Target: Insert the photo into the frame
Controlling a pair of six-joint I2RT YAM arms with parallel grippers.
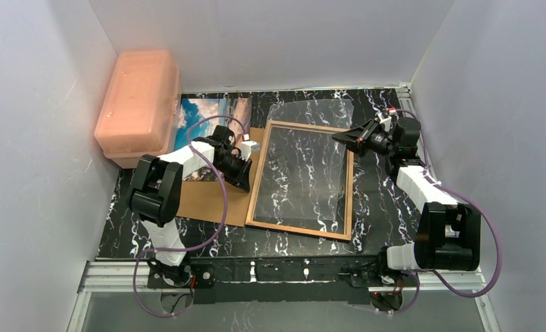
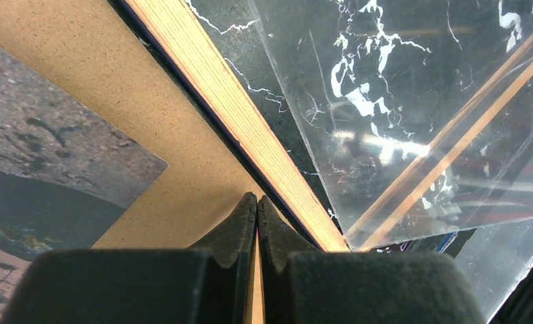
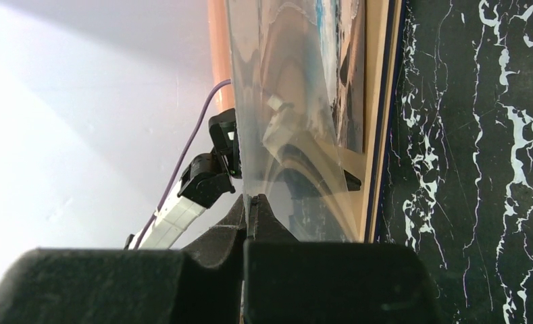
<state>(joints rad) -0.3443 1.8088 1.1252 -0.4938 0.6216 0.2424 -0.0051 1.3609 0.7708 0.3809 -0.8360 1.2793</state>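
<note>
The left arm (image 1: 187, 158) hides part of the photo (image 1: 202, 114). The left gripper (image 2: 257, 202) is pressed together. The right gripper (image 3: 250, 201) pinches the clear sheet (image 3: 287, 128).

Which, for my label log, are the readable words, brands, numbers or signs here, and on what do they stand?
No text is readable in any view.
Glossy beach-scene photo: scenery only, no lettering.
Wood-edged rectangular frame, clear plastic sheet, plain brown backing board, translucent pink plastic box: no print visible.
</note>
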